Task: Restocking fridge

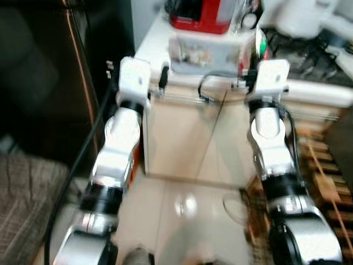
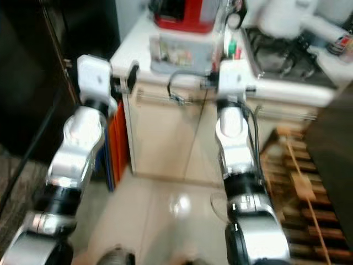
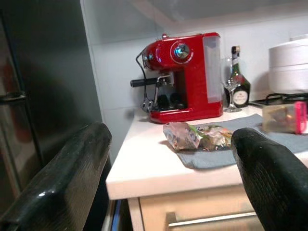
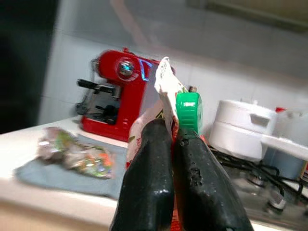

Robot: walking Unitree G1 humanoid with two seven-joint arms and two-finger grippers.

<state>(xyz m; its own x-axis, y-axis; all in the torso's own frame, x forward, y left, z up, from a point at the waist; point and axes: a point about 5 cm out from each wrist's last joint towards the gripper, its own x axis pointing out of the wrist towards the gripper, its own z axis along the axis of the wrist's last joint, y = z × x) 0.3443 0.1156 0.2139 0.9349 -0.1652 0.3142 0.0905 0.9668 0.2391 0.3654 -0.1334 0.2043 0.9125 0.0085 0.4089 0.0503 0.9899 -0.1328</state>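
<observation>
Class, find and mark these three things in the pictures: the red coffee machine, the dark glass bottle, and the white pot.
red coffee machine (image 3: 185, 77), left wrist view, on its red front body.
dark glass bottle (image 3: 238, 86), left wrist view, on its rounded belly.
white pot (image 4: 238, 127), right wrist view, on its side wall below the lid.

The left pincer is hovering just before the counter edge, fingers apart. Beyond it, a cloth is lying on the counter, carrying a wrapped packet; the espresso machine is standing behind those. The right pincer is gripping a carton, with a stove lying to its right.
</observation>
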